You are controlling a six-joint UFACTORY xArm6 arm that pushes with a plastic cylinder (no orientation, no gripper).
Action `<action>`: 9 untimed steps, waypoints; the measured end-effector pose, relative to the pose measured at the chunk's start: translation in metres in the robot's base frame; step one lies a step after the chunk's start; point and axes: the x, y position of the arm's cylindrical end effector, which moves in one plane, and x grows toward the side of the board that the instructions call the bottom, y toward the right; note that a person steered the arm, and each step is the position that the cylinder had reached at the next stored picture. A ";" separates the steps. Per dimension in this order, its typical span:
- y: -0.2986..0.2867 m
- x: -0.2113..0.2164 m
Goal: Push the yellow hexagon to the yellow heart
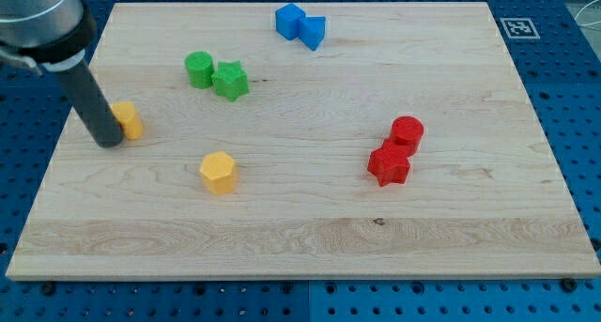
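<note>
The yellow hexagon (218, 172) lies on the wooden board left of the middle. The yellow heart (129, 120) lies near the board's left edge, up and to the left of the hexagon; its left part is hidden by the rod. My tip (109, 141) rests on the board touching or just beside the heart's left side, well to the left of the hexagon.
A green cylinder (198, 69) and a green star (230, 81) touch at the upper left. Two blue blocks (300, 24) sit together at the top. A red cylinder (407, 132) and a red star (388, 164) touch at the right. The wooden board (310, 237) lies on a blue pegboard.
</note>
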 end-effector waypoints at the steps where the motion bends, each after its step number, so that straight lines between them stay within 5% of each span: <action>1: -0.003 -0.023; 9: 0.137 0.085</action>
